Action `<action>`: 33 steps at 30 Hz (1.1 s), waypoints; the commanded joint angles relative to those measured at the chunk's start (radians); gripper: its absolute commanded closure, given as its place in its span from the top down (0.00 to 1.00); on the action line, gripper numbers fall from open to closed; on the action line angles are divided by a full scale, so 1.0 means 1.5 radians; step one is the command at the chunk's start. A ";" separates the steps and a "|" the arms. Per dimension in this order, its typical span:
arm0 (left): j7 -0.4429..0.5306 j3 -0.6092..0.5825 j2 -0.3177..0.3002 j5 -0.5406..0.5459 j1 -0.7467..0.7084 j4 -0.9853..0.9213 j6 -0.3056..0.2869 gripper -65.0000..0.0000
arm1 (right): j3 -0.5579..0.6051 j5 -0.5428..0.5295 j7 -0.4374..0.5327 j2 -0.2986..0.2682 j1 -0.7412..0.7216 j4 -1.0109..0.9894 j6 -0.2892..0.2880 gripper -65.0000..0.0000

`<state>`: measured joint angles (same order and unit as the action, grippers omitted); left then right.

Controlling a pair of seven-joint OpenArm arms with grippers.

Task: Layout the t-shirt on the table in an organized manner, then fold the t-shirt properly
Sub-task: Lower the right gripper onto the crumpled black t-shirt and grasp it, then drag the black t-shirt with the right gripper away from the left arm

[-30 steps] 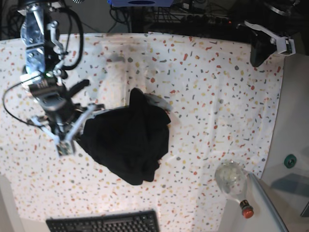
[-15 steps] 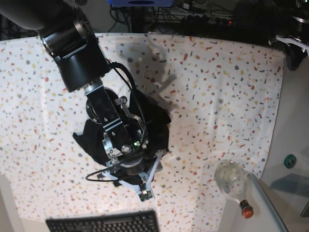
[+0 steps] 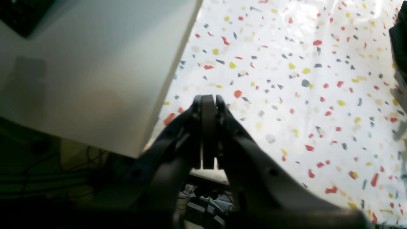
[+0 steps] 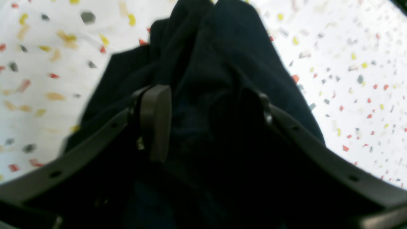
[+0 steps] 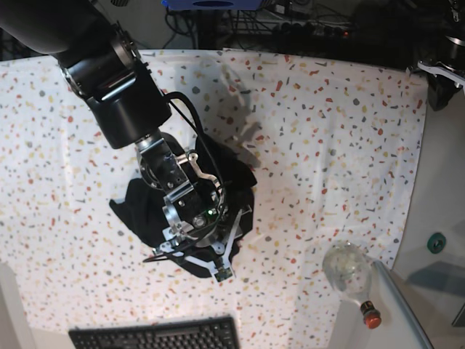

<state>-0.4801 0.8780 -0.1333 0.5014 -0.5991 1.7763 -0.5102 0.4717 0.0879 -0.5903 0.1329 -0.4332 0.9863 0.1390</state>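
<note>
The black t-shirt (image 5: 129, 211) lies crumpled in a heap on the speckled table (image 5: 327, 145), mostly hidden under my right arm. My right gripper (image 5: 190, 260) is low over the heap's near side. In the right wrist view it (image 4: 203, 92) is open, with folds of the t-shirt (image 4: 222, 47) between and beyond its fingers (image 4: 155, 121). My left gripper (image 5: 442, 78) sits at the far right corner, far from the shirt. In the left wrist view it (image 3: 208, 101) is shut and empty above the table's (image 3: 302, 79) edge.
A black keyboard (image 5: 156, 336) lies at the front edge. A clear bottle with a red cap (image 5: 352, 273) lies at the front right corner. A plain grey surface (image 5: 443, 189) runs along the right side and also shows in the left wrist view (image 3: 95, 63). Cables fill the back.
My right arm swung from the shirt's left side to over the heap and has since shifted slightly back. My left arm drew back into the far right corner.
</note>
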 commanded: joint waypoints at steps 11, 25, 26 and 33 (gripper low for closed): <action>0.019 0.006 -0.002 0.008 -0.006 0.010 -0.005 0.14 | 0.052 0.007 0.034 0.006 -0.019 0.037 0.005 0.50; 0.019 0.006 -0.002 0.007 -0.011 0.010 -0.005 0.14 | 0.056 0.007 0.040 0.010 -0.053 -0.043 0.005 0.04; 0.019 0.006 -0.002 0.006 -0.011 0.010 -0.005 0.14 | 0.056 0.007 0.039 0.010 -0.051 -0.043 0.005 0.00; 0.019 -0.001 -0.002 0.005 0.000 -0.009 -0.005 0.14 | -0.052 0.010 0.034 -0.005 0.076 0.210 0.005 0.00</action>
<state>-0.4694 0.8715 -0.1238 0.4999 -0.5934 1.7504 -0.5133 0.3985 0.0895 -0.5667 0.1295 -0.2829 1.2869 0.1360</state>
